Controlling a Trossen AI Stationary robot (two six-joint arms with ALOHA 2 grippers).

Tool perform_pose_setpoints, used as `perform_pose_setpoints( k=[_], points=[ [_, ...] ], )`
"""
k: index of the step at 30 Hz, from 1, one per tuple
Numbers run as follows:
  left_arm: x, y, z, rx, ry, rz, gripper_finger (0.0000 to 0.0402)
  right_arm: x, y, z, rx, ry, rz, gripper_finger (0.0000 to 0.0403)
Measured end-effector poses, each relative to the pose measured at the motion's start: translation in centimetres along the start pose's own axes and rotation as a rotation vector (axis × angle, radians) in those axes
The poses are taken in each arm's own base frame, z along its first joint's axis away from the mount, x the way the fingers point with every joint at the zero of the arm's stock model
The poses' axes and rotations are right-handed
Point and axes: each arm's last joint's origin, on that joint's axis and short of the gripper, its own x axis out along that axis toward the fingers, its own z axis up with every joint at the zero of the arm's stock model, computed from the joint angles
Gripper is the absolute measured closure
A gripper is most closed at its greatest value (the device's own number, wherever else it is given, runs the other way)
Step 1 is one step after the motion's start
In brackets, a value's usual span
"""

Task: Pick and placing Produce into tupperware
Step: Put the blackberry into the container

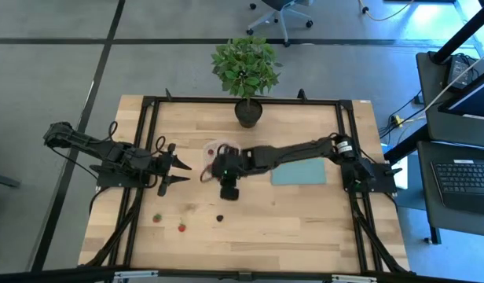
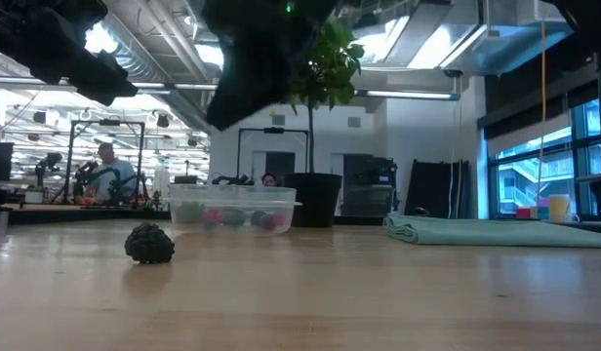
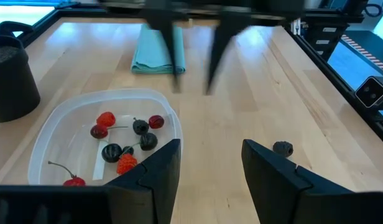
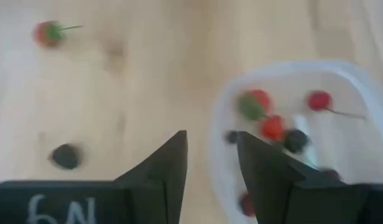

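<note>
Left gripper (image 1: pixel 181 173) sits w/ fingers partly open, nothing in it, just left of the tupperware (image 1: pixel 221 152). Loose berries (image 1: pixel 181 228) lie on the table (image 1: pixel 305 228) nearer the front. Right gripper (image 1: pixel 207 169) hangs over the tupperware's edge, narrowly parted, empty; more berries inside.

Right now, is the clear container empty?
No, the clear container holds several red and dark berries, seen in the left wrist view.

White marks on the right gripper (image 4: pixel 210 163) look like "6N".
</note>
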Motion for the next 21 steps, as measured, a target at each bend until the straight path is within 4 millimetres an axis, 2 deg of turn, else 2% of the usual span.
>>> perform_pose_setpoints(
  k=[6,11,15,21],
  points=[
    [0.0,0.0,0.0,0.000,0.002,0.001,0.0237,0.3,5.3,-0.9,-0.148,-0.065,0.075,0.0260],
    [0.0,0.0,0.0,0.000,0.002,0.000,0.0237,1.4,8.4,-2.2,-0.204,-0.172,0.125,0.0260],
    [0.0,0.0,0.0,0.000,0.002,0.000,0.0237,2.5,9.6,-3.8,-0.239,-0.242,0.148,0.0260],
    [0.0,0.0,0.0,0.000,0.002,0.001,0.0237,4.2,9.6,-6.0,-0.223,-0.315,0.157,0.0260]
  ],
)
